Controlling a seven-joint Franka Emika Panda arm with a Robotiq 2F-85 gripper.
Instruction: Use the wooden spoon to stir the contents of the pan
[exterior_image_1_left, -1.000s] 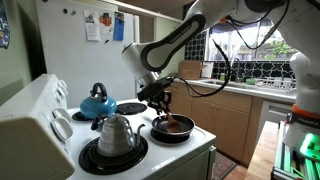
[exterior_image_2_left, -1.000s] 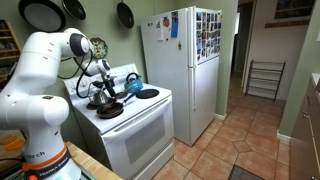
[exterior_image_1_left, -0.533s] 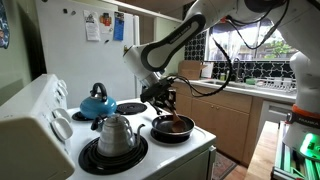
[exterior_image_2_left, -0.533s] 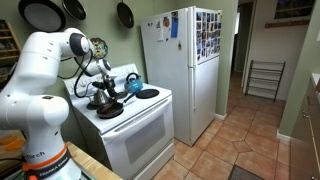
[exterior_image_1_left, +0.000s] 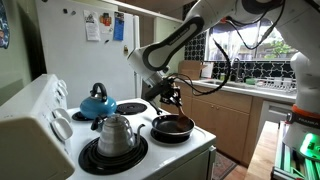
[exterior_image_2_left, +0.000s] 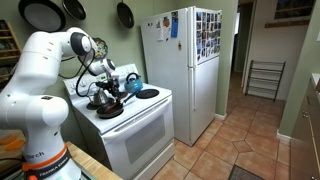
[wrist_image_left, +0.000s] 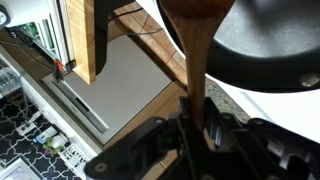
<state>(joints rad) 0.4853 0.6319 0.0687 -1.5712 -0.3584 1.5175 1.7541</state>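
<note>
Moved a touch sideways above the pan (exterior_image_1_left: 157, 131) since a second ago, the gripper (exterior_image_1_left: 171, 97) in an exterior view now hangs over the pan's middle, and the wooden spoon's head shows as a reddish-brown patch inside the pan. From the stove's front in an exterior view, the gripper (exterior_image_2_left: 113, 88) sits just above the pan, hardly changed. Wrist view: the fingers are clamped tight on the wooden spoon (wrist_image_left: 199, 70), whose handle runs up beside the pan's black edge.
</note>
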